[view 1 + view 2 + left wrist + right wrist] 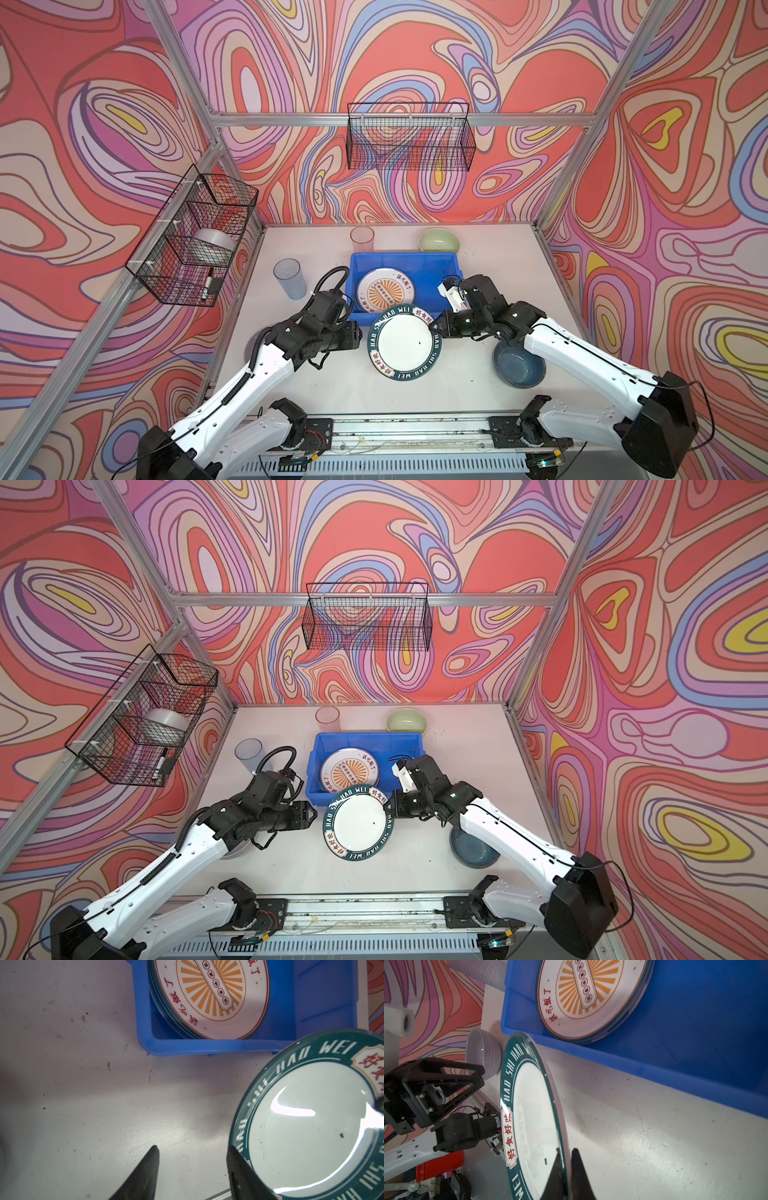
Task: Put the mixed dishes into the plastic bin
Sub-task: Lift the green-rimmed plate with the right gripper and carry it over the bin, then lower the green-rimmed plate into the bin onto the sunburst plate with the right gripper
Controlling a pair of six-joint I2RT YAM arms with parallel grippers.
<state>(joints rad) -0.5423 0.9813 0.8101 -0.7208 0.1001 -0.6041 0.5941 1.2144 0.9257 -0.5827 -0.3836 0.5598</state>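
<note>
Right gripper (566,1153) clamps the rim of the lettered plate (401,347), which is tilted above the counter (415,395) by the near wall of the bin (446,266). Left gripper (192,1149), half open and empty, sits just beside the plate. A striped plate (386,290) lies in the bin.
</note>
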